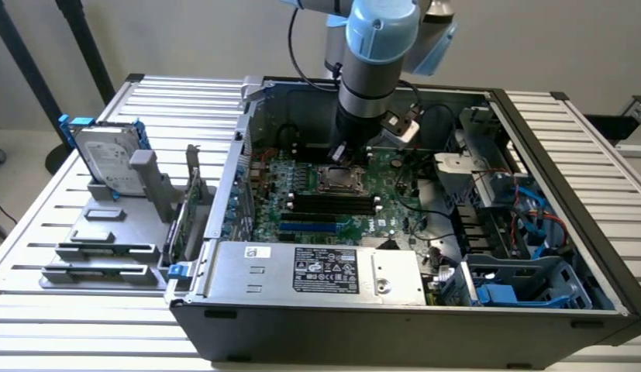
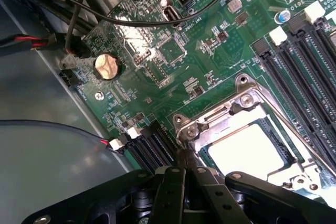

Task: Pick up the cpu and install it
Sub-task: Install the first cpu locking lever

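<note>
1. The robot arm reaches down into the open grey computer case (image 1: 403, 310), which lies on a white slatted table (image 1: 82, 310).
2. In the wrist view, the black gripper (image 2: 185, 169) has its fingers pressed together, their tips at a corner of the silver metal socket frame (image 2: 247, 103) on the green motherboard (image 2: 157, 56).
3. The fingers hold nothing that can be seen.
4. The cpu, a small flat square chip with a pale silvery top (image 2: 245, 153), lies inside the socket frame, just beside the fingertips.
5. In the exterior view the cpu (image 1: 334, 180) sits near the middle of the motherboard, just beside the black memory slots (image 1: 325, 203).
6. A round silver coin battery (image 2: 105, 66) sits toward the motherboard's edge, well apart from the socket.
7. A silver rectangular hard drive with blue brackets (image 1: 105, 155) stands upright in a grey holder (image 1: 108, 232) at the table's edge, outside the case.
</note>
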Motion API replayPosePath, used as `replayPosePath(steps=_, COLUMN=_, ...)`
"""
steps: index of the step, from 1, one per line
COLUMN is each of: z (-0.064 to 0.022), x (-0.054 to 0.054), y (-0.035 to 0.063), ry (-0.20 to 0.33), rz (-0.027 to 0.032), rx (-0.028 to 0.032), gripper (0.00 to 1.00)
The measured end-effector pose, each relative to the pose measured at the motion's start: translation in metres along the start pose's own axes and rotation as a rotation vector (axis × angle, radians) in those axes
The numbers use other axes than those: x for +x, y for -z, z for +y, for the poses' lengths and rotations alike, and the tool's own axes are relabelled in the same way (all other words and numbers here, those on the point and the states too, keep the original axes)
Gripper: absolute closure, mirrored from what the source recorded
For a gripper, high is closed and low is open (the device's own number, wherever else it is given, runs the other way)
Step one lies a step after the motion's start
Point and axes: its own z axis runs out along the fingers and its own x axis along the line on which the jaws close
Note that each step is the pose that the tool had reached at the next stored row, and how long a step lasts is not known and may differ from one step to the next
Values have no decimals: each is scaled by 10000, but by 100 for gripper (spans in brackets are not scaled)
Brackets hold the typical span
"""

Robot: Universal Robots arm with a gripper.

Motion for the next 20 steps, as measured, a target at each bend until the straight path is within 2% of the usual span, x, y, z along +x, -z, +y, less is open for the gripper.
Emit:
replayPosePath(steps=5, z=5, x=-58, y=120, ry=-3, rz=-2, rx=-1, gripper=89)
replayPosePath(steps=20, z=-57, x=-387, y=443, ry=-1, rz=4, rx=5, gripper=89)
